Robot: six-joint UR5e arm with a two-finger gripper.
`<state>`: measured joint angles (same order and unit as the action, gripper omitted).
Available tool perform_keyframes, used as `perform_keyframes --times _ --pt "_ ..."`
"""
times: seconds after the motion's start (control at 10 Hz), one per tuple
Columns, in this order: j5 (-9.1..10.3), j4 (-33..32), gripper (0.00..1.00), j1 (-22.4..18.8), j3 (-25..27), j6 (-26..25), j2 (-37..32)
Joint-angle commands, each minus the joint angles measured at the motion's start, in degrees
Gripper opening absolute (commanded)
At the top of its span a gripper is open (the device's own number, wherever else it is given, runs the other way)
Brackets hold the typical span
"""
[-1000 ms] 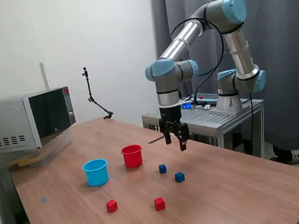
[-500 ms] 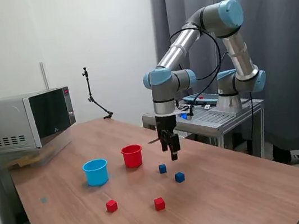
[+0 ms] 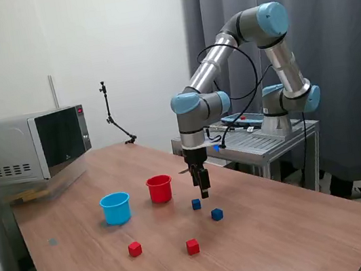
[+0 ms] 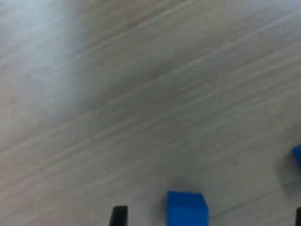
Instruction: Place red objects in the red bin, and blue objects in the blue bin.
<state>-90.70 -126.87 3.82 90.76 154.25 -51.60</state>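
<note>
Arm: the grey and light blue UR5e arm (image 3: 223, 56) reaches from its base on a grey metal stand (image 3: 264, 141) down over the wooden table (image 3: 306, 232).
Gripper: the black two-finger gripper (image 3: 204, 191) points straight down, above the table and just above the nearer dark blue cube.
Gripper state: in the wrist view two dark finger tips (image 4: 118, 215) show at the picture's edge with a wide gap between them; the claw stands spread and grips nothing.
Blue cubes: one small dark blue cube (image 3: 196, 204) (image 4: 187, 208) lies on the table just below the gripper, between the finger tips in the wrist view; the second small dark blue cube (image 3: 217, 214) (image 4: 297, 155) lies near it, towards the exterior view's right and front.
Red cubes: one small solid red cube (image 3: 135, 248) lies in front of the blue cup; the other small solid red cube (image 3: 193, 246) lies in front of the blue cubes.
Red bin: the small round red plastic cup (image 3: 159, 188) stands upright, near the gripper on the exterior view's left.
Blue bin: the small round light blue plastic cup (image 3: 116, 208) stands upright just beside the red cup, further to the exterior view's left.
Contents of cups: cannot tell.
Surroundings: a silver microwave oven (image 3: 28, 147) sits at the table's far corner on the exterior view's left; a grey curtain (image 3: 335, 28) hangs behind the arm.
</note>
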Motion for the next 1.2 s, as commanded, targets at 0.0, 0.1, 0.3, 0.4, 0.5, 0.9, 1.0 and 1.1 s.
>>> perform_keyframes --times 0.0,0.1,0.3,0.4,0.5,0.9,1.0,1.1 --pt "0.0 -0.04 1.0 0.66 1.17 0.09 0.01" --pt "0.0 -0.13 1.0 0.75 1.26 0.26 0.01" --pt "0.26 -0.13 1.0 0.93 1.35 0.79 0.01" --pt "0.52 -0.13 1.0 0.93 1.43 2.53 0.09" --pt "0.52 -0.22 1.0 0.93 1.43 5.6 0.88" --pt "2.28 -2.41 1.0 0.93 1.43 8.87 2.64" --pt "2.28 -2.5 1.0 0.93 1.35 9.14 2.64" --pt "2.28 -2.94 1.0 0.93 1.26 9.32 2.82"
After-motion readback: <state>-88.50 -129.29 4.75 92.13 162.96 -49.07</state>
